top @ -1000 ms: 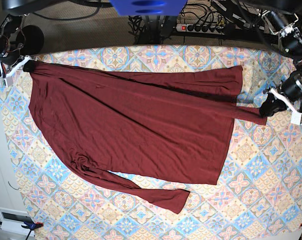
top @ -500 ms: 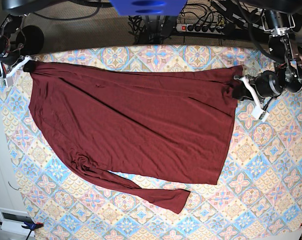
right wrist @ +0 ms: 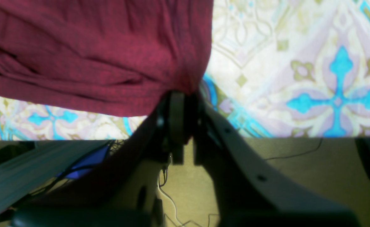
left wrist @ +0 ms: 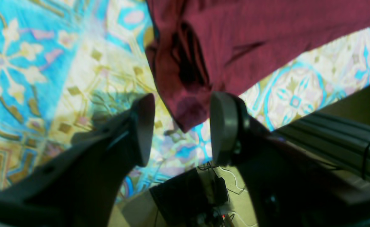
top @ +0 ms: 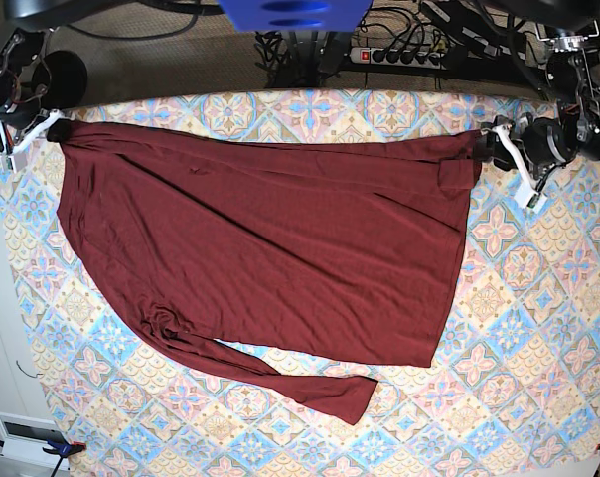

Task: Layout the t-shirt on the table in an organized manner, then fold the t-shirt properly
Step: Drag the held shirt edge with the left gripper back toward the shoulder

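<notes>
The dark maroon t-shirt [top: 270,238] lies spread flat across the patterned table [top: 538,328], one long sleeve [top: 310,383] trailing toward the front. My left gripper [top: 487,146] hovers at the shirt's far right corner. In the left wrist view it [left wrist: 180,126] stands open, and a folded tip of the t-shirt [left wrist: 188,110] lies loose between the fingers [left wrist: 144,126]. My right gripper [top: 54,127] holds the far left corner. The right wrist view shows it [right wrist: 181,94] shut on bunched t-shirt fabric [right wrist: 93,47].
Both grippers sit close to the table's far edge [top: 310,94]. Behind it lie a power strip [top: 399,55] and cables on the floor. A blue robot base [top: 295,12] rises at the back centre. A white device [top: 27,437] sits at the front left.
My left gripper carried the right sleeve from the far right back over the shirt's upper right corner, moved toward the far edge, and opened, letting the fabric go. The right gripper stayed put.
</notes>
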Motion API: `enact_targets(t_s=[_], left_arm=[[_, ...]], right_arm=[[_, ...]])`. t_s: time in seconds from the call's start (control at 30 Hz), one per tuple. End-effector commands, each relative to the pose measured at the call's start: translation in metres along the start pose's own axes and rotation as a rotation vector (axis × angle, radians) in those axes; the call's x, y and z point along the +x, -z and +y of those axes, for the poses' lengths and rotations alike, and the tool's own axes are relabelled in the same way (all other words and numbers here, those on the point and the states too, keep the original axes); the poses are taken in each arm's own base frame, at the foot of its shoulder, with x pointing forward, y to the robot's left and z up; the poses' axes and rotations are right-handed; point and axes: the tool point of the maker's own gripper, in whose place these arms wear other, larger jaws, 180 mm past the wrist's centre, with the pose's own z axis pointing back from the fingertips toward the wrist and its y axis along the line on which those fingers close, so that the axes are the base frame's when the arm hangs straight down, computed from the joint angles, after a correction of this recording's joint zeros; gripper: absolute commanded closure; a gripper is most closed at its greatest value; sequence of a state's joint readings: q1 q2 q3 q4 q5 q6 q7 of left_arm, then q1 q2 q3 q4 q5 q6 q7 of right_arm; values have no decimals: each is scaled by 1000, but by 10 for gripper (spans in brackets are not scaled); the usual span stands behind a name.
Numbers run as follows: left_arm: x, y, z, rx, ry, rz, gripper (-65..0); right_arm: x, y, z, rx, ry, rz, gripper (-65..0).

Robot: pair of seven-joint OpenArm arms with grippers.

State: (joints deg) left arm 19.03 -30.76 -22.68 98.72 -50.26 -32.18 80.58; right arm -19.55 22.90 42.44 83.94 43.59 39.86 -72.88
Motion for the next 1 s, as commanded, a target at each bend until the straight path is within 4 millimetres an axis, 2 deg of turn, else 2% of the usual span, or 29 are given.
enact_targets(t_s=[0.0, 0.1, 0.2, 0.3, 0.53, 0.6, 0.67, 0.8, 0.97], left_arm=[[2, -4, 4, 6, -3, -12, -289], [-16, 8, 8, -18, -88, 17, -287], [-25, 18, 15, -37, -160, 31, -287], [-36, 29, 12, -67, -221, 42, -287], [-36, 43, -7, -115, -256, 23, -285], [-31, 48, -13, -131, -263, 5, -274], [-30, 49, -14, -136, -265, 3, -221], [-28, 53, -20, -151, -273, -8, -14], [-26, 51, -19, -149, -268, -14, 0]], right_arm=[[14, -8, -5, -13, -24, -38, -10], [15, -9, -5, -14, -25, -37, -10], [14, -8, -5, -13, -24, -38, -10], [14, -8, -5, -13, -24, -38, -10], [15, -8, -5, -13, -24, -39, -10], [20, -8, -4, -10, -25, -48, -10], [21, -7, -4, -10, -25, -51, -10], [22, -7, -4, -10, -25, -52, -10], [22, -7, -4, -10, -25, -52, -10]])
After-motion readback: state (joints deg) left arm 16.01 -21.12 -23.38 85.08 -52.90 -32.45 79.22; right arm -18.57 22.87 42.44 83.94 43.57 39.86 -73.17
